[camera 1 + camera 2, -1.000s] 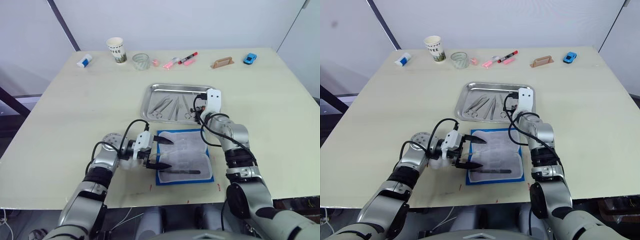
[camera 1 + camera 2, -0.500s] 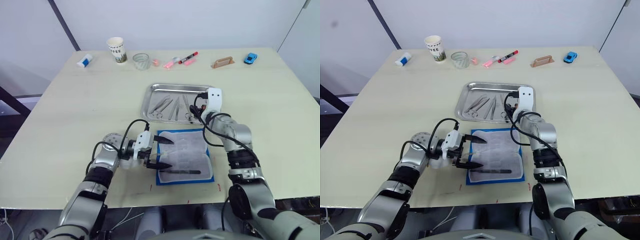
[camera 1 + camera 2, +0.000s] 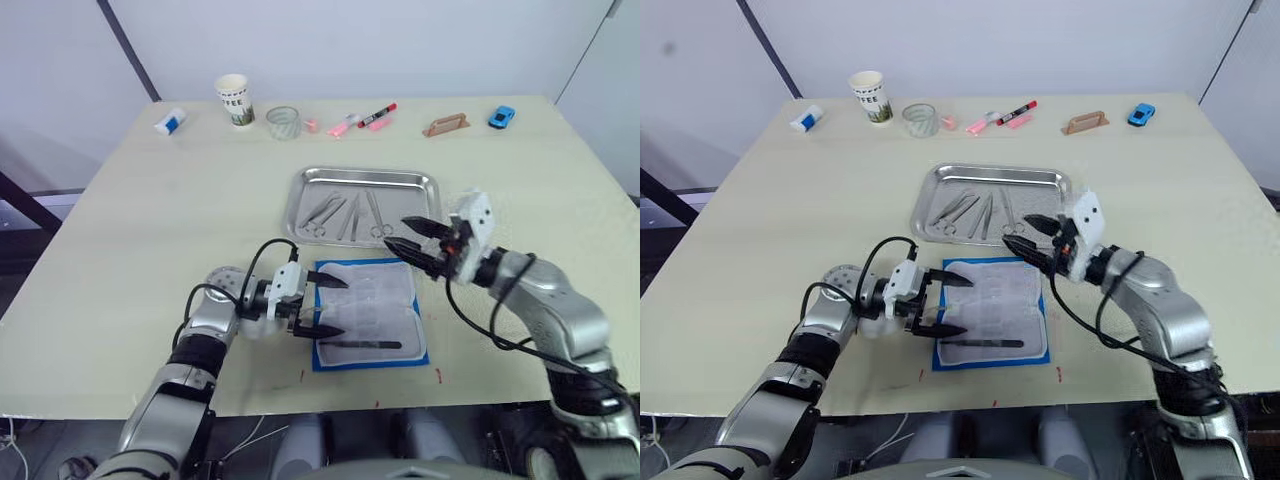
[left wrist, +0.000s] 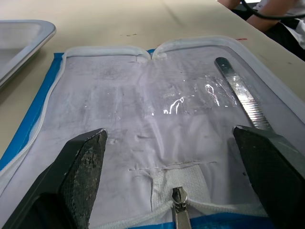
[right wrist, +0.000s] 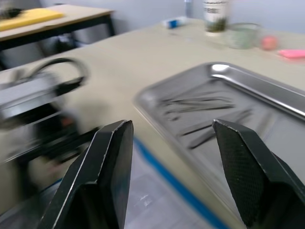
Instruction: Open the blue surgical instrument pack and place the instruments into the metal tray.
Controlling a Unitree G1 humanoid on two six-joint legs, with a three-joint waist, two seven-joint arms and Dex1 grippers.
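Right gripper (image 3: 415,235): withdrawn from metal tray (image 3: 418,182) to its front right corner, jaws wide, empty; delivery likely done. Left gripper (image 3: 322,305): wide at opened blue surgical instrument pack (image 3: 420,352). One instrument (image 3: 362,344) remains inside, near table's front edge.

The bench (image 3: 150,230) is pale cream. The pack (image 3: 368,315) is bright blue with a whitish translucent lining. The tray (image 3: 362,180) is shiny silver, as are the instruments (image 3: 345,213). The toy car (image 3: 500,117) is blue, the markers (image 3: 362,120) pink and red.
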